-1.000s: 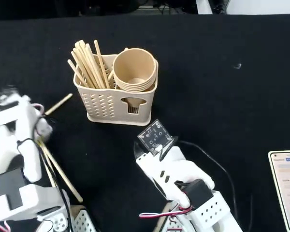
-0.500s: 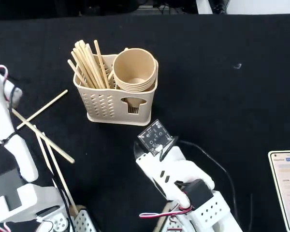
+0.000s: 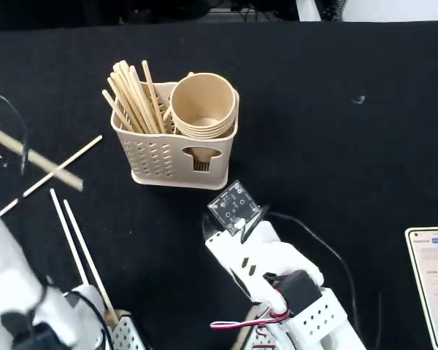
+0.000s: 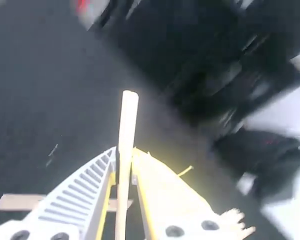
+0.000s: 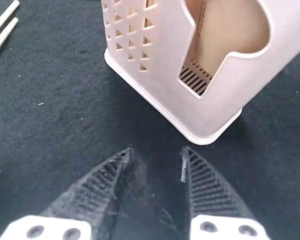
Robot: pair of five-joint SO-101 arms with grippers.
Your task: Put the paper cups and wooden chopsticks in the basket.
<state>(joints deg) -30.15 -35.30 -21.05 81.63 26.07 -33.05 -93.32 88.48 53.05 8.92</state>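
The cream basket stands left of centre, holding stacked paper cups and a bundle of wooden chopsticks. My left gripper is shut on one chopstick. In the high view that chopstick hangs above the table at the far left. A single chopstick lies slanted beneath it, and two more chopsticks lie nearer the front. My right gripper is open just in front of the basket, nothing between its fingers.
A phone lies at the right edge. The right arm and its cable take up the front centre. The left arm's base sits at the front left corner.
My left arm has lifted a chopstick off the table and swung it up and toward the far left edge. The right arm has stayed still.
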